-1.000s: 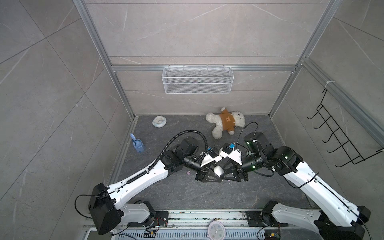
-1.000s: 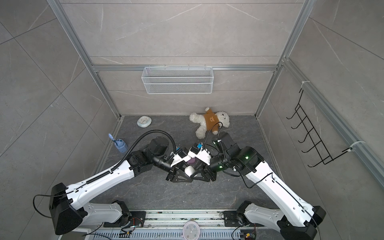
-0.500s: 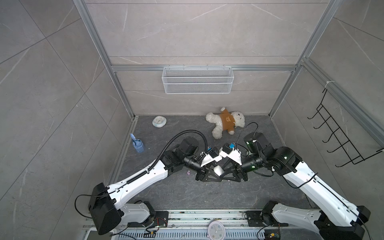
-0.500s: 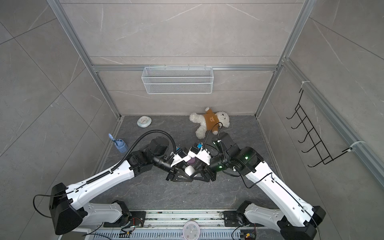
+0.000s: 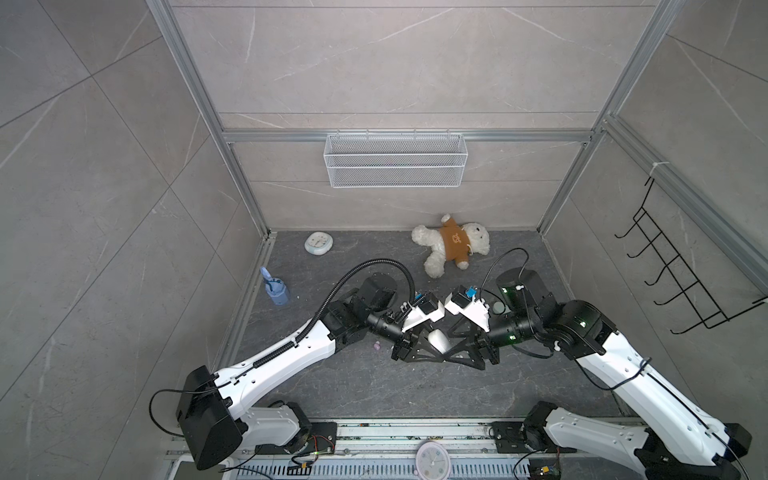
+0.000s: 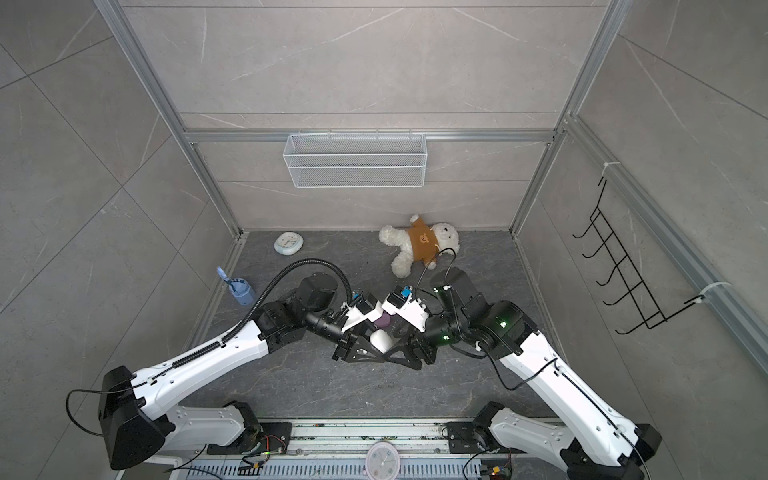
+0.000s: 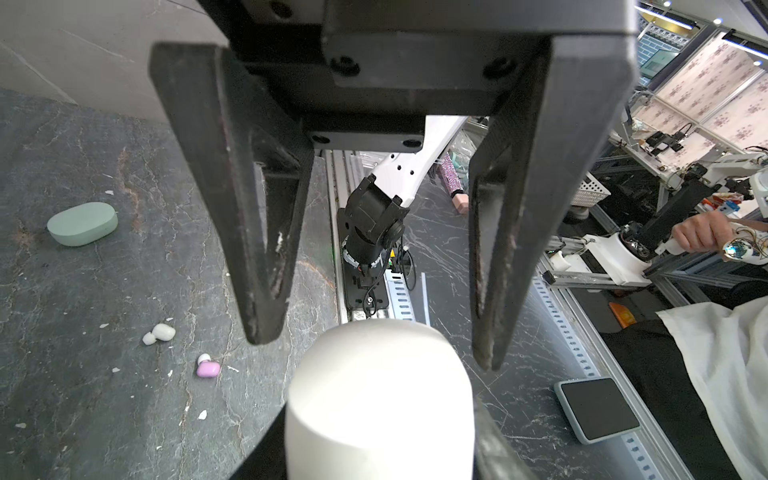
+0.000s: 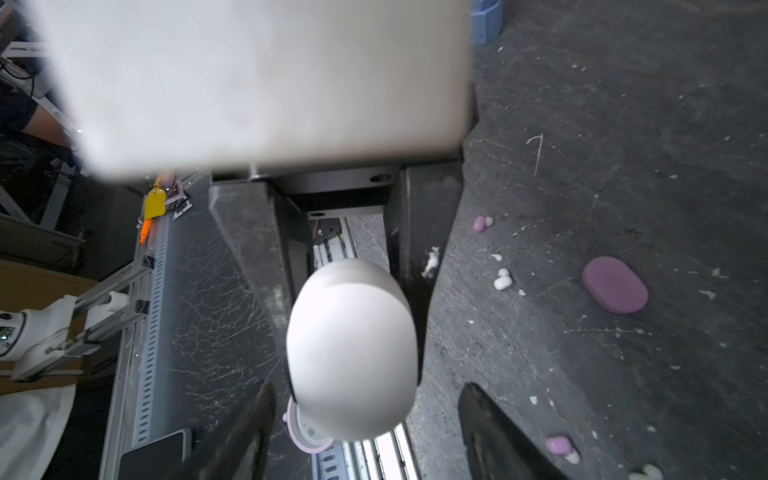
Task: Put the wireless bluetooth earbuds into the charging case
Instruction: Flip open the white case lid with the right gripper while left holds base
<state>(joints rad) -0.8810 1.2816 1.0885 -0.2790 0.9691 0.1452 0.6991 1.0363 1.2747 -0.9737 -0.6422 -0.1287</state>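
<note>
A white oval charging case [image 5: 438,338] [image 6: 380,338] hangs above the dark floor at the centre, with my left gripper [image 5: 428,347] [image 7: 378,436] shut on it. In the right wrist view the case [image 8: 353,349] sits between the left gripper's black fingers. My right gripper [image 5: 459,345] [image 8: 370,436] faces it, open, with its fingers [image 7: 266,291] clear of the case. Loose earbuds lie on the floor: white ones [image 7: 163,331] [image 8: 503,281] and pink ones [image 7: 208,368] [image 8: 480,223] [image 8: 559,445]. A shut mint case [image 7: 82,223] and a shut pink case [image 8: 615,284] lie nearby.
A teddy bear [image 5: 451,245] lies at the back, a small round clock [image 5: 318,242] at the back left and a blue cup [image 5: 275,291] by the left wall. A wire basket [image 5: 395,160] hangs on the back wall, a hook rack [image 5: 685,270] on the right. White crumbs dot the floor.
Both arms keep their places at the centre. The right gripper's jaws have spread away from the white case, which stays in the left gripper.
</note>
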